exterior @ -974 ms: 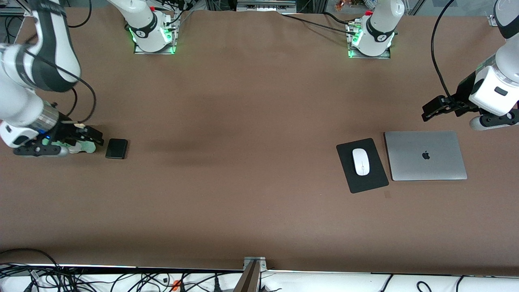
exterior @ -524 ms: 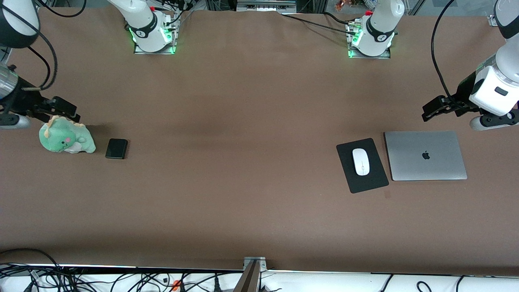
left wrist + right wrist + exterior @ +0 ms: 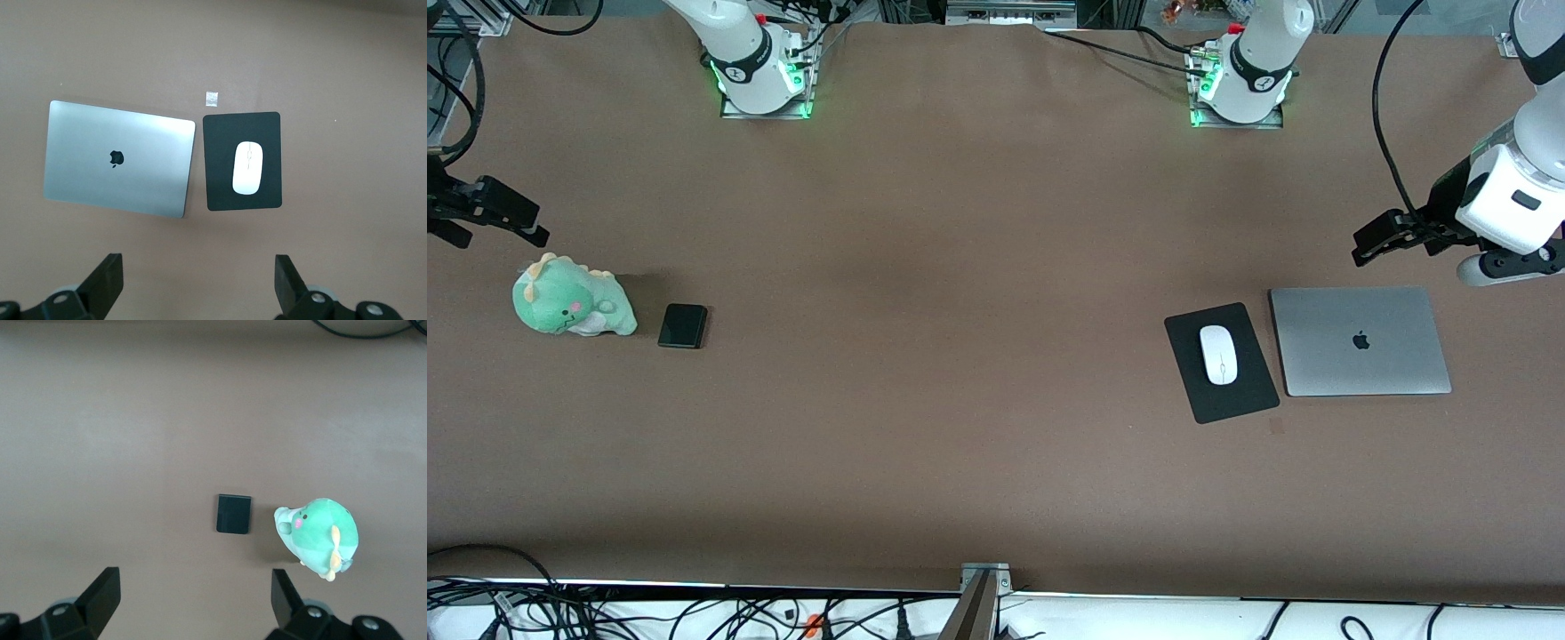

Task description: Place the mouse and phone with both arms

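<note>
The white mouse (image 3: 1218, 354) lies on a black mouse pad (image 3: 1232, 402) beside a silver laptop (image 3: 1360, 340), toward the left arm's end of the table. The black phone (image 3: 683, 325) lies beside a green plush dinosaur (image 3: 572, 307) toward the right arm's end. My left gripper (image 3: 1380, 238) hangs open and empty above the table by the laptop. Its wrist view shows the mouse (image 3: 247, 167) and the gripper (image 3: 198, 287). My right gripper (image 3: 505, 216) hangs open and empty above the table near the plush. Its wrist view shows the phone (image 3: 233, 513) and the gripper (image 3: 197, 603).
The plush (image 3: 320, 537) sits close to the phone. The laptop (image 3: 119, 159) lies a small gap from the mouse pad (image 3: 220, 170). A small tape mark (image 3: 1276, 427) is on the table near the pad. Cables run along the table's front edge.
My right gripper has risen from the plush dinosaur and pulled back toward the table's end, leaving the plush on the table. The left arm, mouse and phone have not moved.
</note>
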`<state>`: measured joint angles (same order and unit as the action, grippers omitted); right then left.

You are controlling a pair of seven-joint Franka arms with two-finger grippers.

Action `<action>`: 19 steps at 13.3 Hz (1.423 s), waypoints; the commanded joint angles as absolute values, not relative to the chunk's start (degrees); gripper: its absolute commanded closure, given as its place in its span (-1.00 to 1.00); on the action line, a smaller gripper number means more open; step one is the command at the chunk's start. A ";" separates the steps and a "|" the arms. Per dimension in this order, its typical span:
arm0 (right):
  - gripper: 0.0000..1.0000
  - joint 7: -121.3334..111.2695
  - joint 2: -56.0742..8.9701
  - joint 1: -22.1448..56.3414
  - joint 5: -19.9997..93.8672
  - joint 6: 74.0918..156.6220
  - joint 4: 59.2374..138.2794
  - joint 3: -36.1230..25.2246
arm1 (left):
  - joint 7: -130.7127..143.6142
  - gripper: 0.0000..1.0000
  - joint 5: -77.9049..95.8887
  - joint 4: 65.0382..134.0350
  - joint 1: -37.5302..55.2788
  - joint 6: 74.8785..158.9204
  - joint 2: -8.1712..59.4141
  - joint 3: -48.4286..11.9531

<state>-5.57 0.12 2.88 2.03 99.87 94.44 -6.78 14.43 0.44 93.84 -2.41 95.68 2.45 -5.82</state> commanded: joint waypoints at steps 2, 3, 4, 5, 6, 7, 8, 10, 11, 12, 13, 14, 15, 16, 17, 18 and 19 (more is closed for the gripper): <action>-1.00 -4.66 0.35 1.85 1.23 98.70 93.08 -4.58 | 14.41 -1.00 0.79 92.55 -2.64 94.48 2.72 -5.89; -1.00 -4.66 0.61 1.93 1.32 99.14 92.90 -4.31 | 14.33 -1.00 0.79 92.55 -2.64 94.48 2.72 -5.89; -1.00 -4.75 0.44 1.93 1.32 99.31 92.29 -4.31 | 14.33 -1.00 0.79 92.55 -2.64 94.48 2.81 -5.89; -1.00 -4.75 0.35 2.02 1.41 99.23 92.02 -4.31 | 14.33 -1.00 0.79 92.55 -2.64 94.48 2.73 -5.89; -1.00 -4.83 0.35 2.11 1.58 99.23 91.93 -4.13 | 14.33 -1.00 0.79 92.55 -2.64 94.48 2.81 -5.89; -1.00 -4.92 0.09 2.20 1.58 99.14 91.32 -4.13 | 14.33 -1.00 0.79 92.55 -2.64 94.48 2.81 -5.89; -1.00 -4.92 -0.09 2.28 1.58 98.97 90.80 -3.87 | 14.33 -1.00 0.79 92.55 -2.64 94.48 2.81 -5.89; -1.00 -4.83 -0.18 2.29 1.67 99.05 90.79 -3.78 | 14.33 -1.00 0.79 92.55 -2.64 94.48 2.81 -5.89; -1.00 -4.83 -0.18 2.29 1.67 99.05 90.79 -3.78 | 14.33 -1.00 0.79 92.55 -2.64 94.48 2.81 -5.89; -1.00 -4.83 -0.18 2.29 1.67 99.05 90.79 -3.61 | 14.33 -1.00 0.79 92.55 -2.64 94.48 2.81 -5.89; -1.00 -4.83 -0.18 2.29 1.76 99.05 90.79 -3.34 | 14.33 -1.00 0.79 92.55 -2.64 94.48 2.81 -5.89; -1.00 -4.83 -0.18 2.29 1.76 99.05 90.79 -3.34 | 14.33 -1.00 0.79 92.55 -2.64 94.57 2.81 -5.89; -1.00 -4.75 -0.18 2.29 1.84 99.05 90.79 -3.25 | 14.33 -1.00 0.79 92.55 -2.64 94.48 2.81 -5.89; -1.00 -4.75 -0.18 2.29 1.85 98.97 90.79 -3.25 | 14.33 -1.00 0.79 92.55 -2.64 94.48 2.81 -5.89; -1.00 -4.83 -0.18 2.29 1.85 98.96 90.79 -3.25 | 14.33 -1.00 0.79 92.55 -2.64 94.48 2.81 -5.89; -1.00 -4.83 -0.18 2.29 1.85 98.88 90.79 -3.25 | 14.33 -1.00 0.79 92.55 -2.64 94.48 2.81 -5.89; -1.00 -4.83 -0.18 2.29 1.85 98.88 90.79 -3.25 | 14.33 -1.00 0.79 92.55 -2.64 94.57 2.81 -5.89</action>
<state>-5.24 0.12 2.90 1.91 99.89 92.06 -3.95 14.43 0.44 93.84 -2.41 95.66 2.45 -5.82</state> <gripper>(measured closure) 0.000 0.000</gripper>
